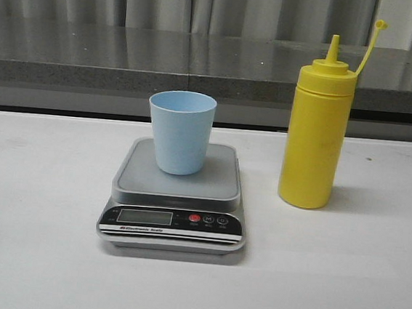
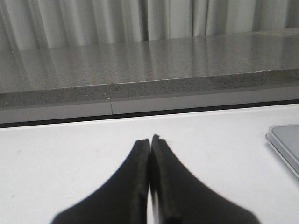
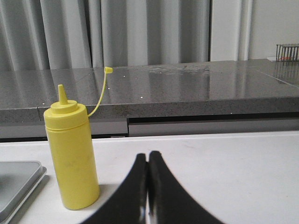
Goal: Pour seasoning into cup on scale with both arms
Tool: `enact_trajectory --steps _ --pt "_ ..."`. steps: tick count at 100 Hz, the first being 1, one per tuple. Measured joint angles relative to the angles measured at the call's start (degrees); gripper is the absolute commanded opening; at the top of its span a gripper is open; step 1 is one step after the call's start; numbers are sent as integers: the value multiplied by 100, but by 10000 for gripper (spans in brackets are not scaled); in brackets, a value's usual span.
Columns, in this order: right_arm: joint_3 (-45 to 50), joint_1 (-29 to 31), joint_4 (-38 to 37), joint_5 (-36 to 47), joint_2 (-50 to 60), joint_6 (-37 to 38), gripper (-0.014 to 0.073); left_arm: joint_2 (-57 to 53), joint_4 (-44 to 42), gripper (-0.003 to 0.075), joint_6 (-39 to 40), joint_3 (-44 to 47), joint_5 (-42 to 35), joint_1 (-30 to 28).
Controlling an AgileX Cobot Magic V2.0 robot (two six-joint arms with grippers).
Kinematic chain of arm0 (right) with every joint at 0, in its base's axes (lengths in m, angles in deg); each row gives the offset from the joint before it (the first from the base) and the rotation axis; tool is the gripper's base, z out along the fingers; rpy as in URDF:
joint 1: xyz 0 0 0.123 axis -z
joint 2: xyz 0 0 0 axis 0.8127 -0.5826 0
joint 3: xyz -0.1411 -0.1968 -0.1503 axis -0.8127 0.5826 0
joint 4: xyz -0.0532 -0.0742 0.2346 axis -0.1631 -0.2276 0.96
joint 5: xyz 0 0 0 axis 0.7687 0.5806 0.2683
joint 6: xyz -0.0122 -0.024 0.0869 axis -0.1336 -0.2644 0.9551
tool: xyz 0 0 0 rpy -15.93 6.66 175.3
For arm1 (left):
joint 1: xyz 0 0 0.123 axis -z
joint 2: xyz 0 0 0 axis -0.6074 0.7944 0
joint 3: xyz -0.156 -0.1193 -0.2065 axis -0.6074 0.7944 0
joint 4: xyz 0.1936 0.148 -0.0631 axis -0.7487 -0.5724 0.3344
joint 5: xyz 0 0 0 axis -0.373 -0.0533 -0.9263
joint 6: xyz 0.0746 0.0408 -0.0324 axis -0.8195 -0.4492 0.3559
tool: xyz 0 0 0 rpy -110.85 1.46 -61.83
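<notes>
The pale blue cup (image 1: 180,131) stands upright on the silver-grey scale (image 1: 177,192) in the middle of the white table. The yellow seasoning bottle (image 1: 316,132) stands upright to the right of the scale, its nozzle uncapped and the cap hanging on its strap. The bottle also shows in the right wrist view (image 3: 71,151). My right gripper (image 3: 148,156) is shut and empty. My left gripper (image 2: 150,140) is shut and empty; a corner of the scale (image 2: 285,142) shows in the left wrist view. Neither gripper shows in the front view.
A grey stone counter ledge (image 1: 128,56) runs along the far edge of the table, with grey curtains behind it. A wire rack (image 3: 287,50) stands far off on the counter in the right wrist view.
</notes>
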Motion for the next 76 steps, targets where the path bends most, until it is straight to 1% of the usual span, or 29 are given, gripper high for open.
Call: enact_trajectory --steps 6,10,76 --pt "0 0 0 0 0 0 -59 -147 0 -20 0 70 62 -27" --pt "0 0 0 0 0 0 -59 -174 0 -20 0 70 -48 -35" --pt "0 0 -3 0 0 0 -59 -174 0 -20 0 70 -47 -35"
